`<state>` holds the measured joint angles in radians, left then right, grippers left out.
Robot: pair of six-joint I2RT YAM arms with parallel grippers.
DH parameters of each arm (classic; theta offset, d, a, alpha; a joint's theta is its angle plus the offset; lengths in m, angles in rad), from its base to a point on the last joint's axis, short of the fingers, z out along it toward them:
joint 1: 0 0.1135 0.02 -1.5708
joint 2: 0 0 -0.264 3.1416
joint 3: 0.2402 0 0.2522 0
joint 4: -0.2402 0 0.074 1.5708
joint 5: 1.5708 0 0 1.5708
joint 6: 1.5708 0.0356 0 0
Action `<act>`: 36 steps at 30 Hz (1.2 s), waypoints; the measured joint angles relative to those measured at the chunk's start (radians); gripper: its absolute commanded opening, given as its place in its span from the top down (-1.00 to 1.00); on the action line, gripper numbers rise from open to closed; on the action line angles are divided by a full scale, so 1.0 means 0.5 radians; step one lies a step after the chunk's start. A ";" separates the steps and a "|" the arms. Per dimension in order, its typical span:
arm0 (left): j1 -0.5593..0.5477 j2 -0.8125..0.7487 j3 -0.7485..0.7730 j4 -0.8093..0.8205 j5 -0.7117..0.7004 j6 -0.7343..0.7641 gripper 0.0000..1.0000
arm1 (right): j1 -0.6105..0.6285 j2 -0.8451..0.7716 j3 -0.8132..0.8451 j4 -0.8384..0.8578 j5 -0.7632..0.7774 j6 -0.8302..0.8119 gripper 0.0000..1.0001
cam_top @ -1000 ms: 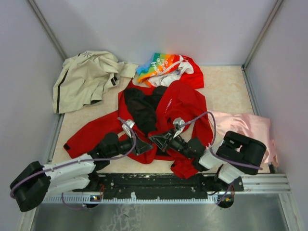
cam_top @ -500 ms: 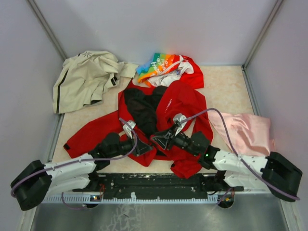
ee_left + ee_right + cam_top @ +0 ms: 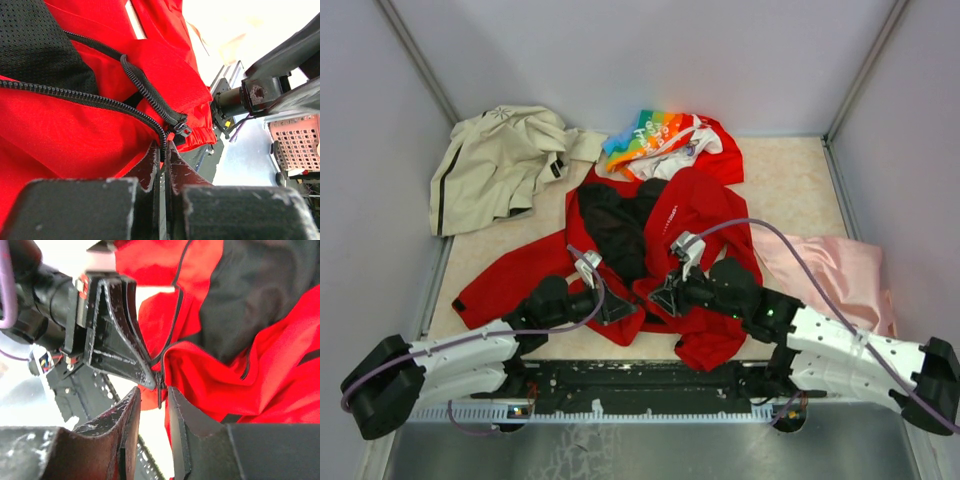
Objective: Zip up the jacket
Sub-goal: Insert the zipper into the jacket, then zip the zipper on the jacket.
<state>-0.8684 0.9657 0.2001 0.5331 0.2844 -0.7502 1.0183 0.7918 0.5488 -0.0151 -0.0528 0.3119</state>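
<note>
The red jacket [image 3: 695,215] lies open in the middle of the table, black lining up. My left gripper [image 3: 623,312] is shut on the jacket's zipper edge near the bottom hem; in the left wrist view the toothed tape runs straight into the closed fingertips [image 3: 150,159]. The zipper slider [image 3: 182,131] sits just beyond them. My right gripper [image 3: 662,298] is open right beside the left one. In the right wrist view the small dark zipper pull [image 3: 160,392] hangs beyond its spread fingers [image 3: 131,407], touching neither. The left gripper's fingers [image 3: 120,352] cross above it.
A beige jacket [image 3: 500,160] lies at the back left. A rainbow-and-white printed garment [image 3: 655,135] sits behind the red jacket's collar. A pink cloth [image 3: 835,265] lies on the right, under my right arm. Grey walls enclose the table.
My right gripper has opened and now stands short of the zipper pull. The right arm's rear links have swung out and down to the right. The left arm has not moved.
</note>
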 measured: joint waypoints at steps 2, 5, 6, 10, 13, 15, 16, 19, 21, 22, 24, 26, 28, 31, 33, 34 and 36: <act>0.000 0.000 0.000 0.002 0.005 0.000 1.00 | 0.027 0.108 0.054 -0.081 -0.005 0.063 0.45; 0.000 0.000 0.000 0.004 0.015 -0.001 1.00 | 0.079 0.266 0.073 -0.162 -0.011 0.158 0.45; 0.000 0.000 0.000 0.006 0.018 -0.002 1.00 | 0.094 0.311 0.072 -0.198 -0.011 0.193 0.45; 0.000 0.000 0.000 0.012 0.031 -0.002 1.00 | 0.106 0.374 0.067 -0.216 -0.010 0.314 0.45; 0.000 0.002 0.000 0.018 0.039 -0.003 1.00 | 0.107 0.375 0.053 -0.162 -0.010 0.366 0.45; 0.000 0.006 0.000 0.026 0.044 -0.006 1.00 | 0.106 0.375 0.036 -0.135 -0.009 0.391 0.44; 0.000 0.010 0.000 0.030 0.047 -0.009 1.00 | 0.107 0.375 0.025 -0.122 -0.010 0.397 0.45; 0.000 0.024 0.000 0.041 0.054 -0.016 1.00 | 0.107 0.387 0.000 -0.089 -0.011 0.426 0.48; 0.000 0.027 0.000 0.043 0.060 -0.018 1.00 | 0.107 0.399 -0.013 -0.060 -0.014 0.436 0.54; 0.000 0.030 0.000 0.044 0.062 -0.020 1.00 | 0.107 0.402 -0.016 -0.058 -0.020 0.443 0.56; 0.000 0.034 0.000 0.048 0.064 -0.023 1.00 | 0.107 0.403 -0.026 -0.043 -0.040 0.453 0.57; 0.000 0.040 0.000 0.056 0.068 -0.024 1.00 | 0.107 0.403 -0.027 -0.016 -0.066 0.462 0.57; 0.000 0.046 0.000 0.056 0.073 -0.024 1.00 | 0.107 0.403 -0.027 0.018 -0.095 0.465 0.57; 0.000 0.050 0.000 0.057 0.085 -0.024 1.00 | 0.107 0.403 -0.027 0.075 -0.129 0.467 0.56; 0.000 0.051 0.000 0.057 0.087 -0.024 1.00 | 0.107 0.406 -0.027 0.114 -0.150 0.468 0.52; 0.000 0.051 0.000 0.057 0.090 -0.024 1.00 | 0.107 0.414 -0.026 0.140 -0.156 0.468 0.51; 0.000 0.051 0.000 0.058 0.095 -0.024 1.00 | 0.107 0.443 -0.024 0.195 -0.159 0.470 0.50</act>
<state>-0.8684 0.9913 0.2001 0.5621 0.3321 -0.7624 1.0718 1.0130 0.5369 0.0826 -0.1322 0.5468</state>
